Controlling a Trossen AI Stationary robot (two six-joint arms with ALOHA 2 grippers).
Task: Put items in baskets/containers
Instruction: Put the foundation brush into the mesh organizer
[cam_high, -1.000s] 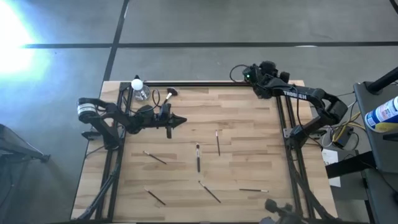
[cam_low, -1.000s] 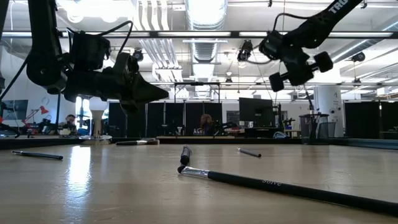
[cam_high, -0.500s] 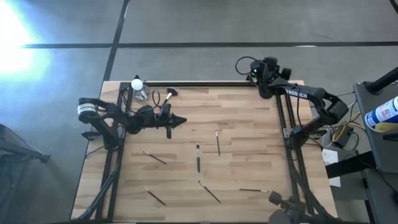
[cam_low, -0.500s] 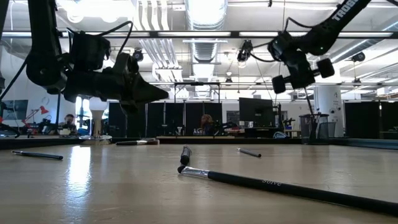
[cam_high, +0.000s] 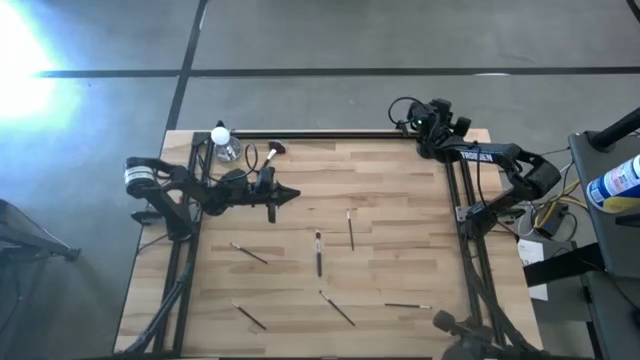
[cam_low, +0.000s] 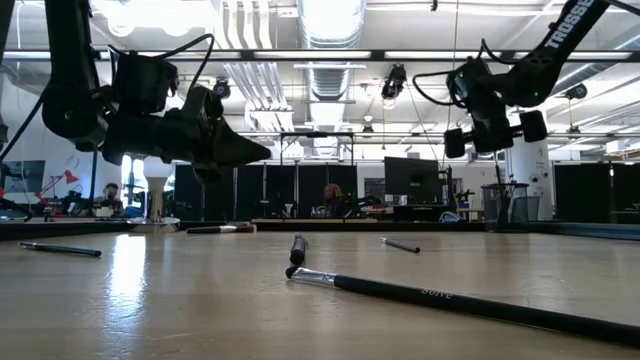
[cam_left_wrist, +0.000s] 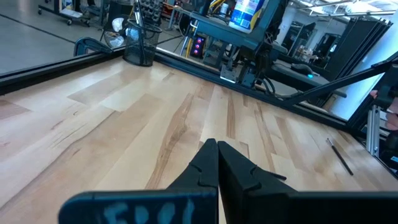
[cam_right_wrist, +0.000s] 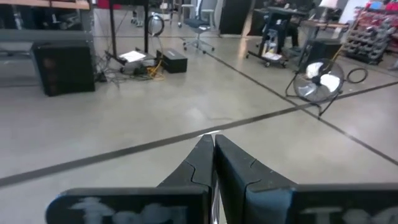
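Several thin dark brushes lie flat on the wooden table: one (cam_high: 318, 252) in the middle, one (cam_high: 350, 230) beside it, others (cam_high: 250, 253) (cam_high: 337, 309) nearer me. The closest one (cam_low: 450, 296) stretches across the low view. The larger fluffy-headed brush (cam_high: 272, 152) lies near the far left corner. A black mesh cup (cam_left_wrist: 140, 50) (cam_low: 500, 205) stands by the far right corner with brushes upright in it; in the high view it does not show. My left gripper (cam_high: 290, 195) (cam_left_wrist: 217, 144) hovers shut above the table's left part. My right gripper (cam_high: 420, 118) (cam_right_wrist: 212, 140) is shut, raised over the far right corner, facing the floor beyond.
A pale round-topped object (cam_high: 222, 142) stands at the far left corner. Dark frame rails (cam_high: 330, 138) run along the far edge and both sides of the table. Bare wood (cam_high: 400, 210) lies between the brushes and the right rail.
My right gripper has swung toward the table's right edge, along the far edge, staying raised and shut. The left arm and the brushes have kept still.
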